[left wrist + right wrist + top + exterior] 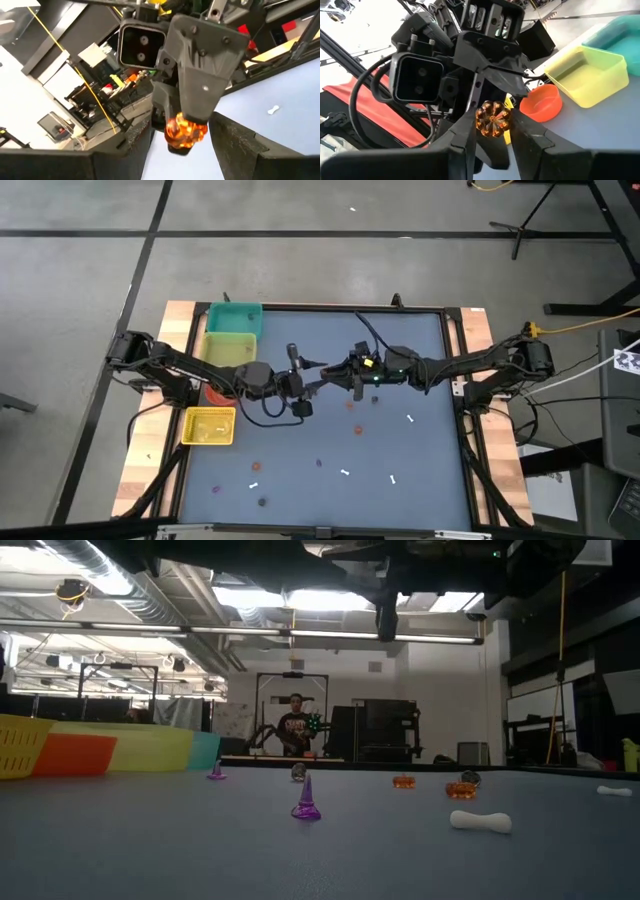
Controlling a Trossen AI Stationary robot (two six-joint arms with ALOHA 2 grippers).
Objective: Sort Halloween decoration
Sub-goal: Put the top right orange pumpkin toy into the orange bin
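A small round orange ribbed trinket (pixel 493 119) hangs in the air above the middle of the table. My right gripper (pixel 493 127) is shut on it, level, reaching in from the table's right. My left gripper (pixel 182 137) faces it from the left. It is open, with one finger on each side of the orange trinket (pixel 185 131). Whether they touch it I cannot tell. In the high view the left gripper (pixel 312 380) and the right gripper (pixel 338 374) meet tip to tip. More trinkets lie on the mat: orange ones (pixel 350 403), white sticks (pixel 410 418) and purple ones (pixel 320 462). My right gripper pinches the orange trinket between its two fingers, which lie on opposite sides (pixel 481 120) of the ribbed ball. The fingers come level from the table's right. The trinket is lifted clear of the table.
Along the table's left side stand a teal bin (pixel 234 317), a yellow-green bin (pixel 230 348), a red bin (pixel 215 392) partly under my left arm, and a yellow basket (pixel 209 426). In the low view a purple cone (pixel 306 802) and a white stick (pixel 480 822) lie nearby. A person stands far behind the table.
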